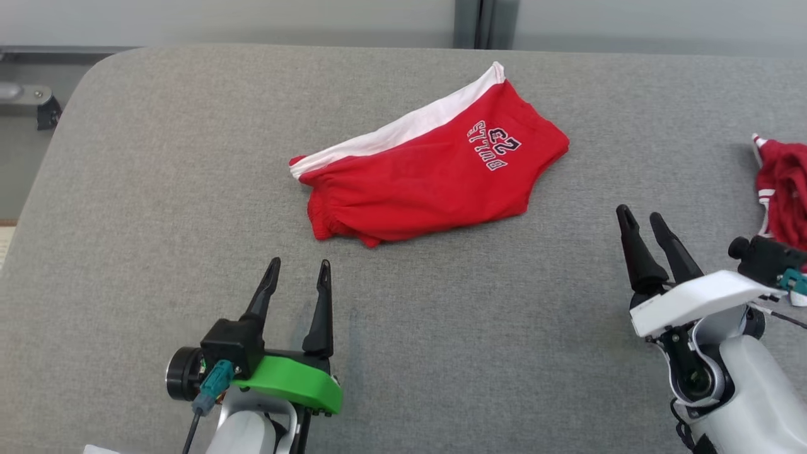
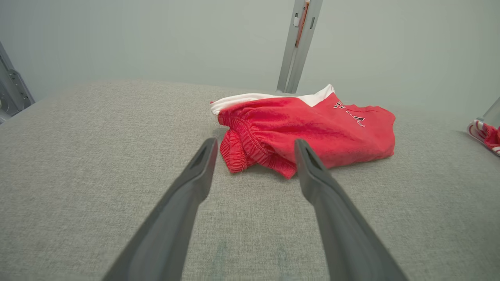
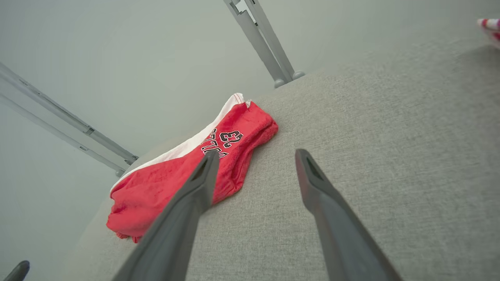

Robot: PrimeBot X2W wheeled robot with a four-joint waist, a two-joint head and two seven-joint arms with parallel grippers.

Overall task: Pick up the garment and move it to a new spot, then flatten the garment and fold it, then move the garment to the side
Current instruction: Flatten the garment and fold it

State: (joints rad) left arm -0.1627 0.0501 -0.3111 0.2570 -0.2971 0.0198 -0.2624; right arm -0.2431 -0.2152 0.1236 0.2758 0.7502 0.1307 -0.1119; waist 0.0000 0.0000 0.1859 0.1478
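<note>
— Where's the garment sitting?

— You've got the red garment (image 1: 435, 173) on the grey padded table (image 1: 157, 189), toward the far middle in your head view and lying at a slant. A white band runs along its far edge. The gathered elastic end points to your left, and the end with the dark lettering and the "23" points to your right. It looks fairly flat, with some rumpling at the elastic end.

— And my grippers?

— Your left gripper (image 1: 299, 263) is on the near side of the elastic end, close to it but apart from it. Its two dark fingers are spread and released, their tips pointing toward the cloth. In your left wrist view the gathered hem shows in the gap between them, farther along the table. Your right gripper (image 1: 639, 214) is off to the right of the garment, clearly apart from it, and its fingers are also released and spread.

— Anything else on the table?

— A second red-and-white cloth (image 1: 785, 189) lies bunched at the right edge, just beyond your right arm.
</note>
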